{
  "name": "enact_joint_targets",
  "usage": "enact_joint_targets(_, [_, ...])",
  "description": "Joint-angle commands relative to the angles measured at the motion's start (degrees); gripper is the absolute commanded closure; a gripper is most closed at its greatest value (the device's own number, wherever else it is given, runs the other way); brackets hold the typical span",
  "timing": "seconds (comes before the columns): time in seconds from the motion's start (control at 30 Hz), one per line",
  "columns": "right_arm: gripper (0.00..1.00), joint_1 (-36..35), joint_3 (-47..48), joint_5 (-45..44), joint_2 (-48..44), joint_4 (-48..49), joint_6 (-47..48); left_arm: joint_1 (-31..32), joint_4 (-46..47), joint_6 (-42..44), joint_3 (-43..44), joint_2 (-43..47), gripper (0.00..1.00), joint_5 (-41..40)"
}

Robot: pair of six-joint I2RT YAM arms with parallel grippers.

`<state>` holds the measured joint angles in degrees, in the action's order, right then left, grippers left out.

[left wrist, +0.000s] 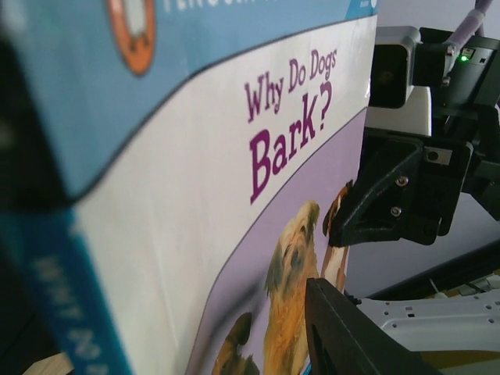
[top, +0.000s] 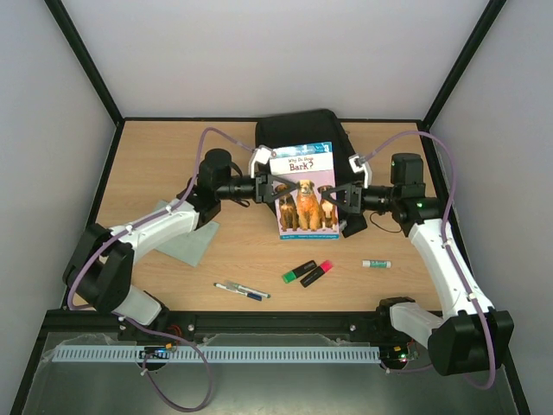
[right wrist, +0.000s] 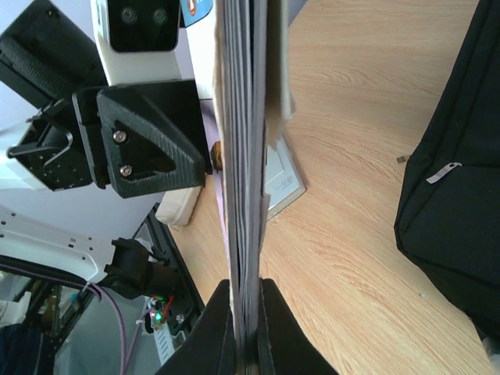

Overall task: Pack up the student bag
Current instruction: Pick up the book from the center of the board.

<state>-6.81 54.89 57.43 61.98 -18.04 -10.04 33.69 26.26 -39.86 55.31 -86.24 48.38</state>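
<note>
The book "Why Do Dogs Bark?" (top: 304, 194) hangs above the table between both arms, its cover facing up toward the top camera. My right gripper (top: 339, 197) is shut on the book's right edge; in the right wrist view its jaws (right wrist: 248, 291) pinch the pages (right wrist: 246, 117). My left gripper (top: 275, 187) sits at the book's left edge and is shut on it, with one finger (left wrist: 351, 336) on the cover (left wrist: 234, 195). The black student bag (top: 298, 130) lies flat just behind the book, and its zipped side (right wrist: 461, 180) shows in the right wrist view.
On the wood in front lie a green highlighter (top: 299, 271), a pink highlighter (top: 317, 273), a pen (top: 242, 290) and a small white stick with a green cap (top: 376, 264). A grey-green notebook (top: 186, 238) lies under the left arm. A flat grey-rimmed item (right wrist: 285, 183) lies beneath the book.
</note>
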Motion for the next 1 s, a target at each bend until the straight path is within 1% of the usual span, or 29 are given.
enact_joint_targets(0.0, [0.99,1.2,2.4,-0.7,-0.3,6.0,-3.8,1.7,4.6,-3.0,-3.2,1.9,0.59,3.0])
enact_joint_targets(0.07, [0.99,1.2,2.6,-0.6,0.2,6.6,-5.1,1.8,6.1,-4.0,-3.4,2.3,0.55,2.3])
enact_joint_targets(0.1, [0.99,1.2,2.6,-0.4,0.5,6.8,-5.5,2.0,6.4,-4.3,-3.3,2.3,0.55,2.2])
enact_joint_targets(0.17, [0.99,1.2,2.7,-0.2,1.0,6.8,-5.8,2.2,7.6,-5.2,-2.8,1.9,0.58,2.3])
enact_joint_targets(0.27, [0.99,1.2,2.8,0.0,0.9,6.7,-6.0,2.7,9.2,-6.6,-2.0,1.5,0.71,2.1])
enact_joint_targets(0.37, [0.99,1.2,2.6,0.3,0.2,6.0,-5.5,2.6,9.0,-6.9,-1.4,2.3,0.88,0.3])
enact_joint_targets(0.4, [0.97,1.2,2.6,0.5,0.2,5.4,-5.0,2.6,8.8,-6.9,-1.1,2.6,0.93,-0.2])
enact_joint_targets(0.43, [0.92,1.2,2.5,0.5,0.2,4.7,-4.3,2.6,8.6,-7.0,-0.6,2.9,0.97,-0.5])
enact_joint_targets(0.47, [0.75,1.2,2.4,0.5,0.3,3.9,-3.5,2.5,8.3,-7.0,-0.1,3.1,0.97,-0.5])
enact_joint_targets(0.5, [0.6,1.2,2.2,0.5,0.4,3.0,-2.6,2.4,8.2,-7.1,0.4,3.2,0.97,-0.3])
enact_joint_targets(0.53, [0.47,1.2,1.8,0.6,0.4,2.4,-2.0,2.2,7.8,-7.1,1.1,3.3,0.98,-0.1])
enact_joint_targets(0.57, [0.36,1.2,1.2,0.9,0.4,2.3,-1.7,2.1,7.6,-7.2,1.6,3.5,0.98,0.3])
enact_joint_targets(0.6, [0.29,1.2,0.6,1.4,0.5,2.4,-1.4,2.0,7.5,-7.3,2.1,3.6,0.97,0.5])
enact_joint_targets(0.63, [0.24,1.2,-0.2,2.3,0.6,2.6,-1.4,1.9,7.5,-7.5,2.6,3.7,0.98,0.8])
enact_joint_targets(0.67, [0.23,1.2,-0.8,3.4,0.7,2.9,-1.5,1.8,7.5,-7.7,2.9,3.8,0.97,1.0])
enact_joint_targets(0.73, [0.22,1.2,-1.4,6.6,1.0,2.7,-1.2,1.6,6.9,-7.5,3.5,3.8,0.98,0.9])
enact_joint_targets(0.8, [0.26,1.2,-1.4,10.6,1.4,1.9,-0.6,1.4,5.4,-6.8,4.5,3.6,0.98,0.2])
enact_joint_targets(0.87, [0.34,1.2,-1.1,12.7,1.1,1.3,-0.2,1.0,3.9,-6.0,5.1,3.2,0.97,0.0])
enact_joint_targets(0.97, [0.48,1.2,-0.9,12.2,-0.8,2.0,-1.0,0.8,0.2,-4.1,6.8,2.2,0.98,-0.5])
